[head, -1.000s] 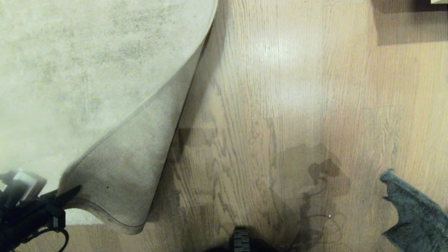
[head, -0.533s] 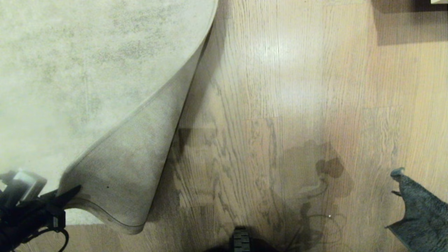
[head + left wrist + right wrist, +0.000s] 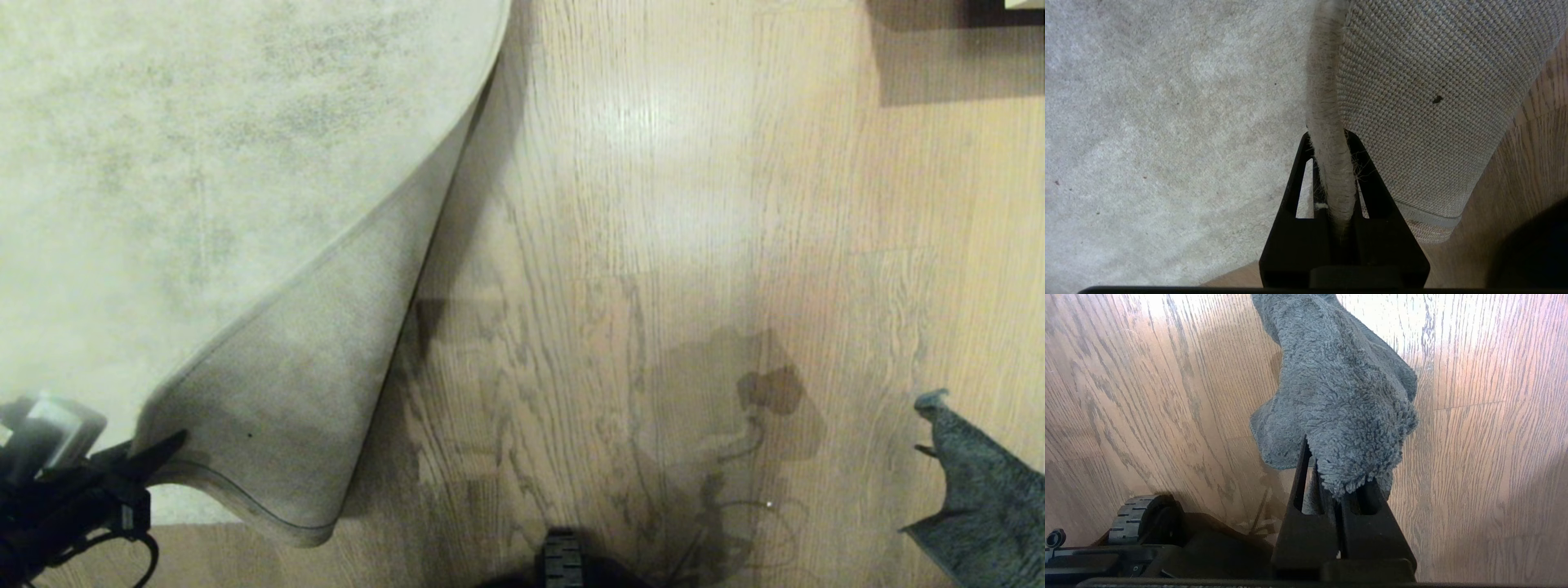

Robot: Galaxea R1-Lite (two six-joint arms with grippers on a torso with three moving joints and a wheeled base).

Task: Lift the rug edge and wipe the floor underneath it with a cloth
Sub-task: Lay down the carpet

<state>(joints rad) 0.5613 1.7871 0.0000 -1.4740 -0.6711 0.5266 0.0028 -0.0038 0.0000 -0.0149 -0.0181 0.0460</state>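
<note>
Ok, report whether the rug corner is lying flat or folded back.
Folded back: the rug corner curls over, woven backing up, its edge clamped by the left gripper above the floor.

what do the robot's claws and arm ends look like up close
Both claws are matte black. The left claw and right claw each have two flat, tapering, wedge-like fingers with a long slot cut through each, rising from a blocky black base. In the head view the left wrist carries a pale grey-white boxy module and a looping black cable.
</note>
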